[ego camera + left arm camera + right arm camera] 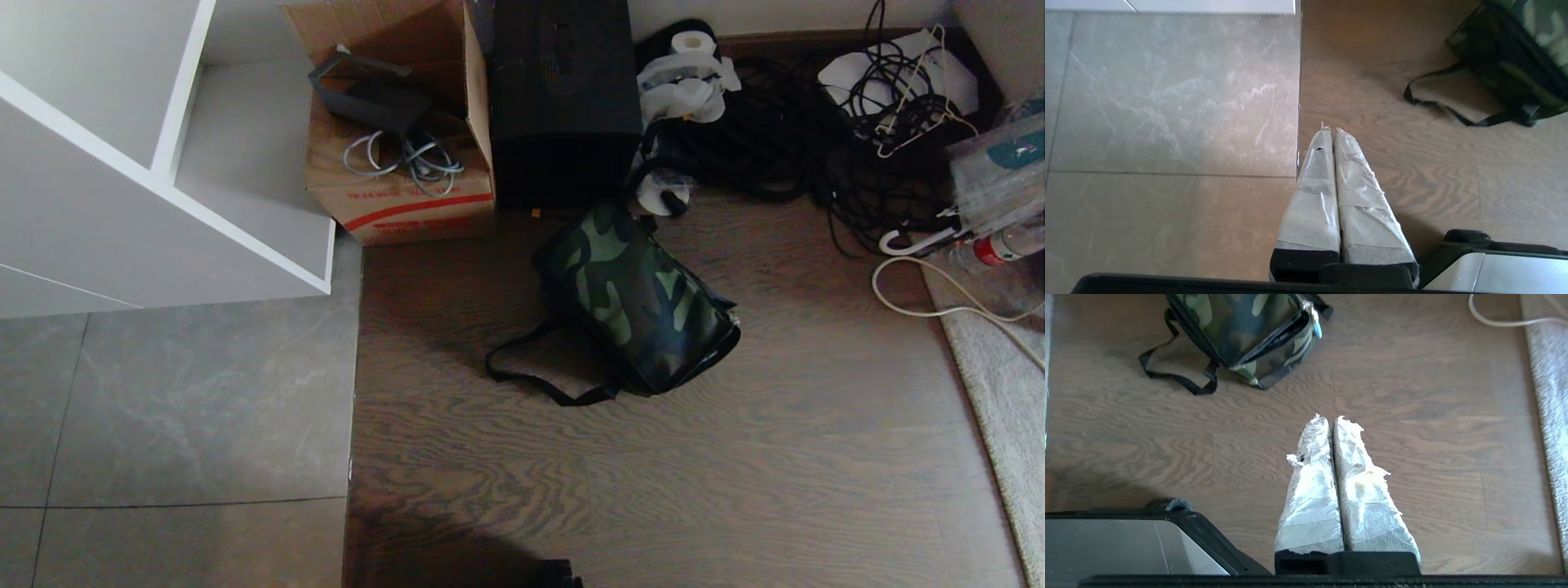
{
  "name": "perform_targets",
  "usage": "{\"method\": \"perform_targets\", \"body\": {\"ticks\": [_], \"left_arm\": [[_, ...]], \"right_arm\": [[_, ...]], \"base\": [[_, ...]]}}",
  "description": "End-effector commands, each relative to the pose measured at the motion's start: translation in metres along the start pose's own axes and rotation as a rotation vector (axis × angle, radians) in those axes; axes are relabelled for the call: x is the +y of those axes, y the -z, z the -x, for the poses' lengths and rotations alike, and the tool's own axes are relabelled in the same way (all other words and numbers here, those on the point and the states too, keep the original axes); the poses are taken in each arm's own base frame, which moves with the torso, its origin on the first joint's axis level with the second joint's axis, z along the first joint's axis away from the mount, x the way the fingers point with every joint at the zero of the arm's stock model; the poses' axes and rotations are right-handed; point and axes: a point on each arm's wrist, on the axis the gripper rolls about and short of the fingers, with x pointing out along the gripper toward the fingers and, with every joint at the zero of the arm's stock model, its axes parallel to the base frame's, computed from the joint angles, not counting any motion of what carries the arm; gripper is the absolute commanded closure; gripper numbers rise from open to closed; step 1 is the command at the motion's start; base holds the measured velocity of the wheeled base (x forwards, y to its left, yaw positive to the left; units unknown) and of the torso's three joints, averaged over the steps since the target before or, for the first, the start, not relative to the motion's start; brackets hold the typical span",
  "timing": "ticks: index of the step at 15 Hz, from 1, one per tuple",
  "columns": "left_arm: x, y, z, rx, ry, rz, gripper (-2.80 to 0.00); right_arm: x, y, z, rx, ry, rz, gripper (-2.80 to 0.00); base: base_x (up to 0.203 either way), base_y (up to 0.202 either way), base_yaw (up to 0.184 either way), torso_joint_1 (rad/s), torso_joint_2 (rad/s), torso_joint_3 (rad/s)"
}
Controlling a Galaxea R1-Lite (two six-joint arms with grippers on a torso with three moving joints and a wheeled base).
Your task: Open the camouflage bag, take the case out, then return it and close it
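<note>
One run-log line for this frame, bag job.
phase: end | camouflage bag: closed, on wood floor, let go | case: not visible | left gripper: shut, empty, parked | right gripper: shut, empty, parked

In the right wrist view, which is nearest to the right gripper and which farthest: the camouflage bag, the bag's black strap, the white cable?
From the right gripper, shut, above bare floor:
1. Camouflage bag, ahead, toward the robot's left.
2. Black strap, farther left, on the floor.
3. White cable, by the rug.

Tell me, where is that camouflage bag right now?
In the head view the camouflage bag lies closed on the wooden floor near the middle, just in front of the tall black box.
</note>
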Motion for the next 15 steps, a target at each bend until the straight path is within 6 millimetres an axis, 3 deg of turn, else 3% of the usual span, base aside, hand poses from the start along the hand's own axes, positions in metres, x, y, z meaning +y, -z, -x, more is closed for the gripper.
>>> {"method": "perform_targets", "body": {"ticks": [1, 15], "left_arm": [[0.0000, -0.0004, 0.0001, -0.002, -0.002, 0.001, 0.00], [0.0000, -0.0005, 0.0001, -0.003, -0.001, 0.002, 0.00]], "right_arm": [[0.0000, -0.0001, -0.0001, 0.001, -0.001, 0.000, 0.00], [0.0000, -0.0001, -0.0001, 0.001, -0.002, 0.000, 0.00]], "base": [[0.000, 0.000, 0.000, -0.002, 0.00, 0.203], [0.000, 0.000, 0.000, 0.003, 0.00, 0.203]]}}
